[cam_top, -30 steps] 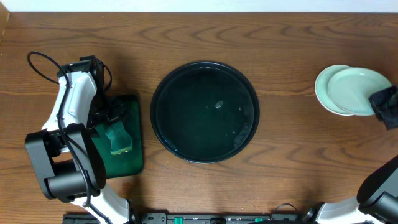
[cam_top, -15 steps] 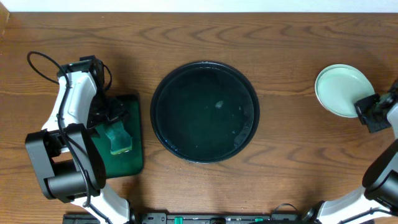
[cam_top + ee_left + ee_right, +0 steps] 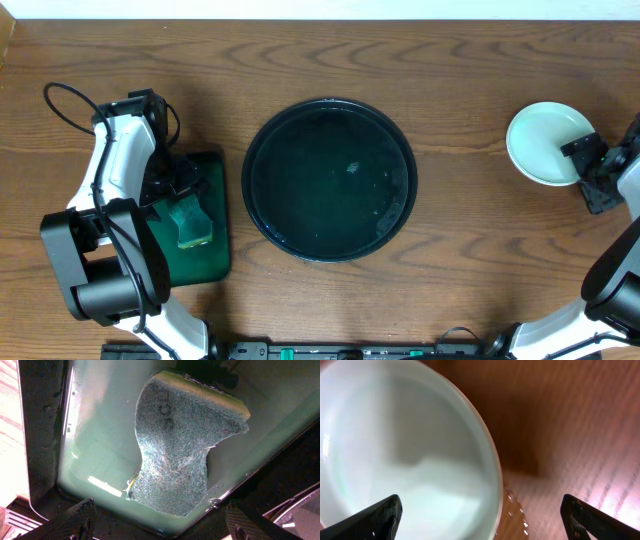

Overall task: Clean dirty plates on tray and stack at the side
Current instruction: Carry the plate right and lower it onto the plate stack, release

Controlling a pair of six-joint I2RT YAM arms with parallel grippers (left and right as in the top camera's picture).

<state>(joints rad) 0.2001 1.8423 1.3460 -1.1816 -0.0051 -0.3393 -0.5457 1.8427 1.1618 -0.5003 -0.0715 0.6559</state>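
The round black tray [image 3: 300, 180] lies mid-table with nothing on it except a few wet glints. The pale-mint plates [image 3: 543, 142] sit as one neat stack on the wood at the right, and no smears show on the top plate [image 3: 410, 455]. My right gripper [image 3: 592, 172] is at the stack's near right edge. It [image 3: 482, 520] is open, with the plate rim between its spread fingers and nothing held. My left gripper [image 3: 162, 525] is open low over a green scouring sponge [image 3: 175, 450].
The sponge [image 3: 191, 224] lies in a small rectangular green tray [image 3: 212, 258] at the left, under the left arm. A black cable [image 3: 62, 105] loops behind that arm. Bare wood separates the black tray from the plates.
The right gripper went from shut to open and let go of the top plate. That plate was offset to the right and now sits squarely on the stack. The left arm is unchanged.
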